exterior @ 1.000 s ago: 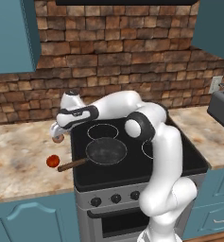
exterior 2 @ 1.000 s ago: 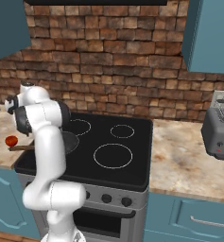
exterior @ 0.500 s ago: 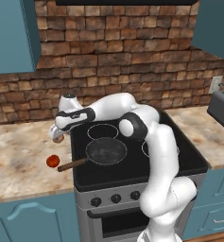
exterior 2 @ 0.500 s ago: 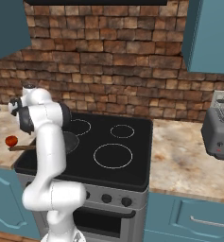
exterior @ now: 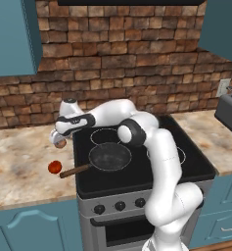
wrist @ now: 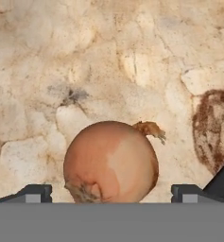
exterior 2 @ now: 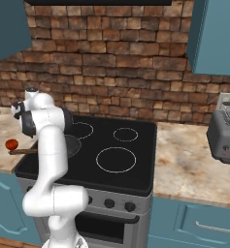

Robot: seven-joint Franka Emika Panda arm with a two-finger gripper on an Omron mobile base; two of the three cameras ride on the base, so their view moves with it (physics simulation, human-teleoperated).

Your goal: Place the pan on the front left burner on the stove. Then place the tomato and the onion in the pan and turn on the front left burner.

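Left base view: a brick-walled kitchen with teal cabinets and a mottled beige stone counter [exterior: 19, 166]. The black glass-topped stove [exterior: 186, 166] carries the round dark frying pan [exterior: 110, 157] on its front left burner, the wooden handle pointing left over the counter. The small red tomato [exterior: 54, 167] lies beside the handle's tip. The white arm reaches left; its gripper [exterior: 58, 139] hangs over the tan-brown onion [exterior: 61, 143].

Right base view: the tomato [exterior 2: 11, 144] sits at far left.

Hand view: the onion [wrist: 111, 163] lies between the spread, open fingertips [wrist: 35, 193].
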